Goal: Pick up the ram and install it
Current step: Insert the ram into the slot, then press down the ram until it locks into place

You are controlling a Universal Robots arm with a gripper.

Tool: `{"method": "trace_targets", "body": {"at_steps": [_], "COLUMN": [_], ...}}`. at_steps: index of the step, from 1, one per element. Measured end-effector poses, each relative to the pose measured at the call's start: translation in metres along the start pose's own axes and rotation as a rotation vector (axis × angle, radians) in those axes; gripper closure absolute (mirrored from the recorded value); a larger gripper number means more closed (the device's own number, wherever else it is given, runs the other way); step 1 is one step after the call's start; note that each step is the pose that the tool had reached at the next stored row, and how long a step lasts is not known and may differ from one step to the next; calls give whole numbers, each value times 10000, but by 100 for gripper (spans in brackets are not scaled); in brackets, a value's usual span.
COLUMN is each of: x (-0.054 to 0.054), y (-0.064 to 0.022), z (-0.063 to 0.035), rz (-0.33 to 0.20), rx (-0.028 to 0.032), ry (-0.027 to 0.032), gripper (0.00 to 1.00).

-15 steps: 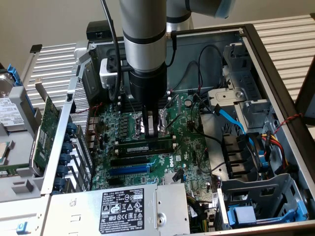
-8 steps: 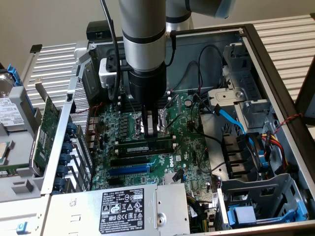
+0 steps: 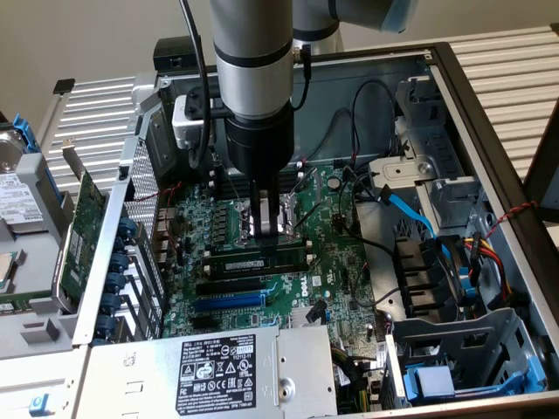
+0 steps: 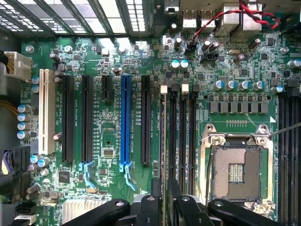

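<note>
Sitting edge-up in a black memory slot [image 3: 262, 272] on the motherboard [image 3: 349, 253], the ram [image 3: 255, 262] looks to us light, stiff and fragile, best taken by its long edges. Our gripper [image 3: 269, 229] hovers just above it; we cannot tell how wide the claw stands. Glossy green board, matte chips.

I have the gripper [image 3: 269, 229] low over the motherboard [image 3: 332, 262], with the ram [image 3: 258, 261] seated in a slot just beneath it. To the exterior view's right, black cables [image 3: 367, 236] and a blue cable [image 3: 409, 209] crowd the drive cage [image 3: 437, 188]. Left, the expansion card [image 3: 80, 231] and chassis wall hem me in. Near, the power supply [image 3: 210, 371] blocks the way. Straight above stays open.
</note>
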State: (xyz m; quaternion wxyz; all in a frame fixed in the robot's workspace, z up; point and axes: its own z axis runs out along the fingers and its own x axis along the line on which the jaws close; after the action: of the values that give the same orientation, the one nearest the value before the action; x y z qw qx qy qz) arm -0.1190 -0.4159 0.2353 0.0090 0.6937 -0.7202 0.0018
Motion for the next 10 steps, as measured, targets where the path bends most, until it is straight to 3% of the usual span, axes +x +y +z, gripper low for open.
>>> {"method": "trace_targets", "body": {"at_steps": [10], "x": [1], "y": [38], "z": [-18], "rz": [1], "rx": [37], "ry": [-1], "gripper": [79]}}
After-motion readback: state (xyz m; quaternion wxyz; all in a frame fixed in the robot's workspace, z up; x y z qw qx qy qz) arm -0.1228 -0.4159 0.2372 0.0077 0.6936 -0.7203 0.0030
